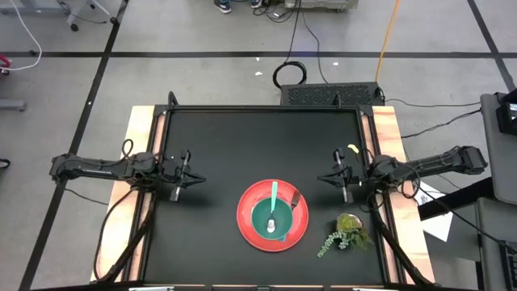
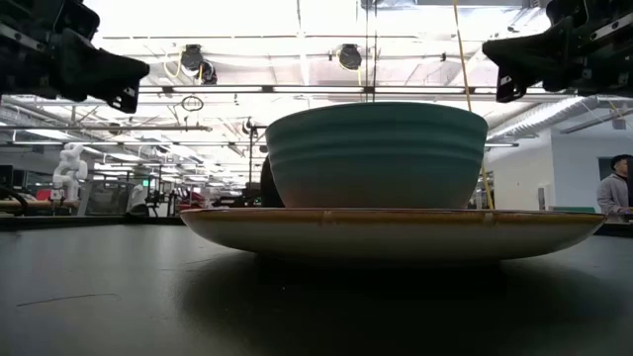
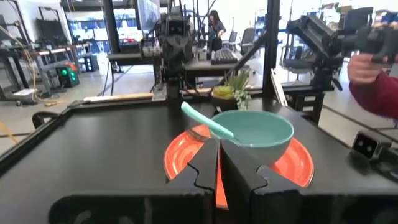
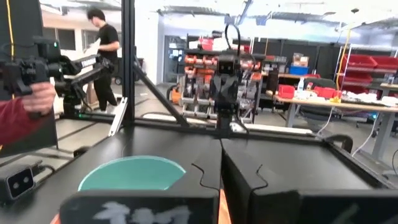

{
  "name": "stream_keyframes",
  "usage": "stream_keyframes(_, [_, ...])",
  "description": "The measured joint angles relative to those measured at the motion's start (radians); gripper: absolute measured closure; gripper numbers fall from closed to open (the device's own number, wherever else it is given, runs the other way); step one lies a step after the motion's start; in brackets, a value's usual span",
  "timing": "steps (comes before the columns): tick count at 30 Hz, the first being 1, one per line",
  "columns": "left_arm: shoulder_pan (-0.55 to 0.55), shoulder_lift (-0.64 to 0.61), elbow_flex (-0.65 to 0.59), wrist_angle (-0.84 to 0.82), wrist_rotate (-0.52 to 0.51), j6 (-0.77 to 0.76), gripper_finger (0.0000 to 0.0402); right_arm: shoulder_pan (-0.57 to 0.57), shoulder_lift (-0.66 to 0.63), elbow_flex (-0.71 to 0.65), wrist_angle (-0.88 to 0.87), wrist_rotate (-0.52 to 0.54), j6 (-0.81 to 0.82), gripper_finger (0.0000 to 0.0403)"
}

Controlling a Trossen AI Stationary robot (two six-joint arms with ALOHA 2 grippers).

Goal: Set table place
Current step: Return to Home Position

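High view: on the matte black table [image 1: 210, 137] a round red plate [image 1: 245, 212] carries a green bowl [image 1: 262, 220], a teal spoon [image 1: 275, 198] inside and a fork [image 1: 296, 199] beside it (a leafy sprig [image 1: 343, 233] lies nearby). The left gripper [image 1: 196, 179] and right gripper [image 1: 321, 178] flank the plate, apart from it.
Low view: the bowl's wall is ribbed.
Wrist views: both grippers' fingers are pressed together.

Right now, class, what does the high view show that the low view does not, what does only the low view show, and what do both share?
Only high: the spoon in the bowl, the fork on the plate right of the bowl, the sprig beside the plate, and the left gripper and right gripper told apart, near the table's side edges. Only low: the bowl's ribbed outer wall, the plate's underside, a person in the room behind. Both: bowl standing on plate, on the table.
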Motion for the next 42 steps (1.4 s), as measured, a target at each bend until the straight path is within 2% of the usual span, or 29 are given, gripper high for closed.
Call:
stream_keyframes(6, [0.000,0.000,-0.004,-0.038,0.000,0.018,0.0378,-0.014,0.000,0.000,0.041,0.001,-0.005,0.0403])
stream_keyframes(11, [0.000,0.000,-0.005,-0.049,0.000,0.018,0.0378,-0.081,-0.003,0.000,0.042,0.054,-0.003,0.0403])
stream_keyframes(15, [0.000,0.000,-0.005,-0.052,0.000,0.017,0.0378,-0.138,-0.018,0.000,0.043,0.043,0.013,0.0403])
stream_keyframes(19, [0.000,0.000,-0.004,-0.094,0.000,0.022,0.0378,-0.166,-0.039,0.000,0.038,-0.002,0.024,0.0403])
stream_keyframes(26, [0.000,0.000,-0.004,-0.142,0.000,0.022,0.0378,-0.183,-0.042,0.000,-0.076,-0.132,0.029,0.0403])
stream_keyframes(34, [0.000,0.000,-0.018,-0.175,-0.004,0.035,0.0378,-0.183,-0.085,0.000,-0.064,-0.263,0.051,0.0403])
stream_keyframes(42, [0.004,0.000,-0.040,-0.142,-0.015,0.049,0.0378,-0.183,-0.146,0.000,-0.056,-0.298,0.074,0.0403])
